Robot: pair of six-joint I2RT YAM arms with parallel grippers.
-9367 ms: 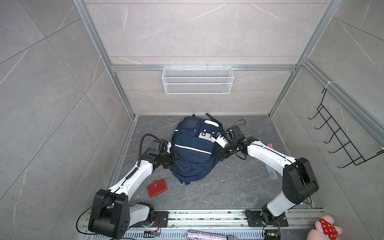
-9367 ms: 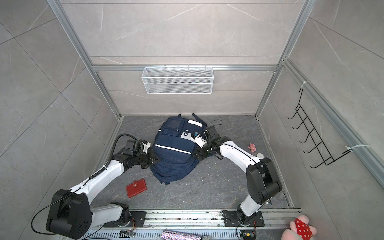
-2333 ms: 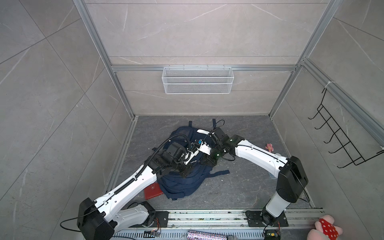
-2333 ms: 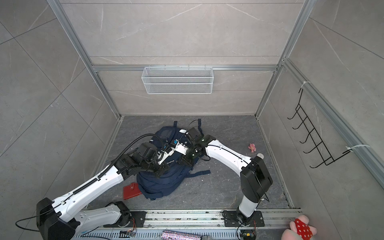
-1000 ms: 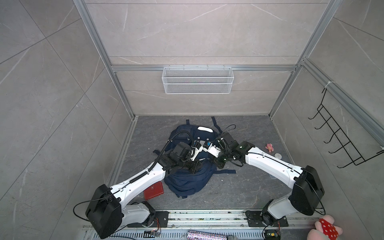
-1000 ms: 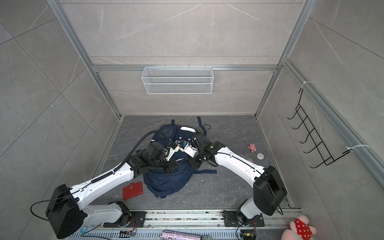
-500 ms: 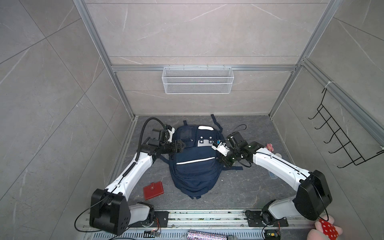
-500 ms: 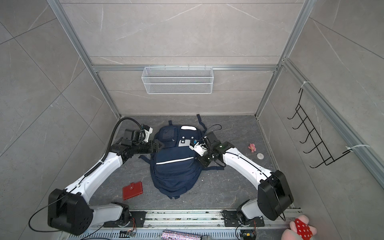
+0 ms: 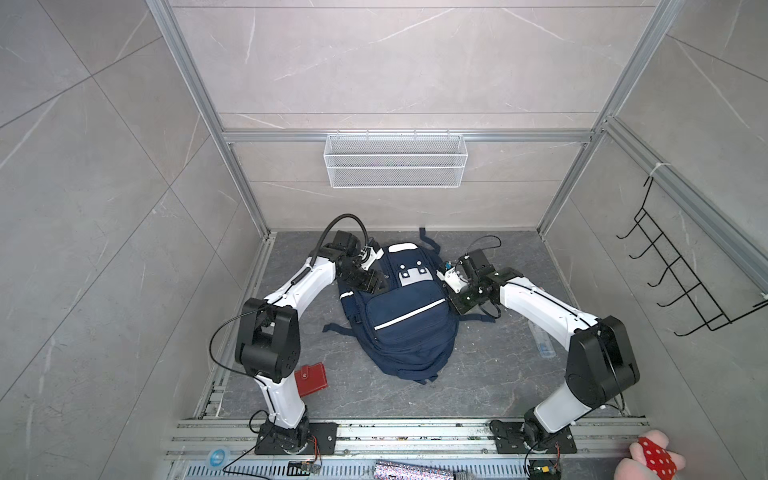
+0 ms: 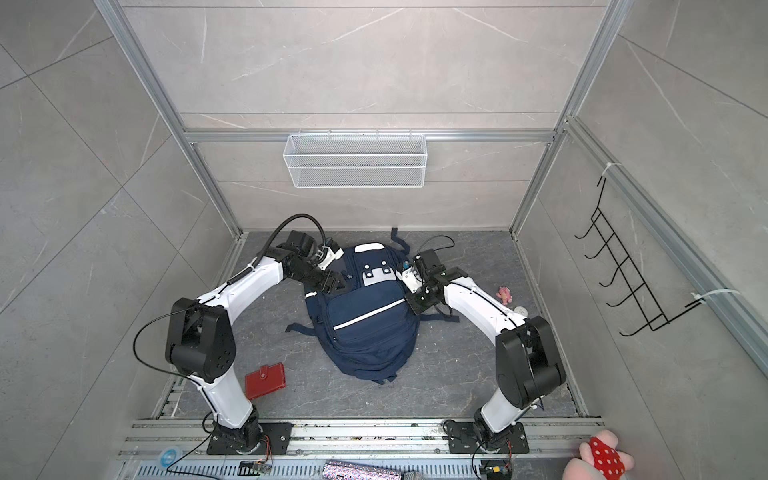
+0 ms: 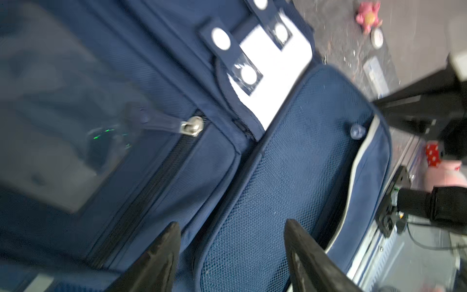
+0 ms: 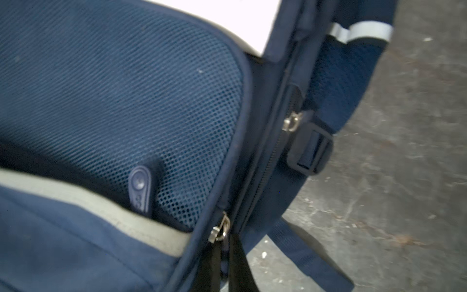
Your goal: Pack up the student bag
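Observation:
The student bag (image 9: 405, 320) (image 10: 365, 328) lies flat on the grey floor, front side up, its white-patched top toward the back wall. My left gripper (image 9: 374, 284) (image 10: 334, 284) hovers at the bag's upper left. In the left wrist view it (image 11: 231, 222) is open, with only the bag's blue mesh pocket (image 11: 290, 164) seen between its dark fingertips (image 11: 166, 242). My right gripper (image 9: 457, 305) (image 10: 417, 309) is at the bag's right edge. In the right wrist view it (image 12: 223, 255) is shut on the dark pull tab hanging from a metal zip slider (image 12: 219, 231).
A red wallet (image 9: 311, 379) (image 10: 266, 380) lies by the left arm's base. A small pink toy (image 10: 505, 294) and a white disc (image 10: 520, 309) sit at the right, a clear flat item (image 9: 542, 340) nearer. A wire basket (image 9: 395, 166) hangs on the back wall, a black hook rack (image 9: 681, 282) on the right.
My left gripper has opened, let go of the bunched bag and drawn back to its upper left. The bag has spread flat. My right gripper has closed at the bag's right edge.

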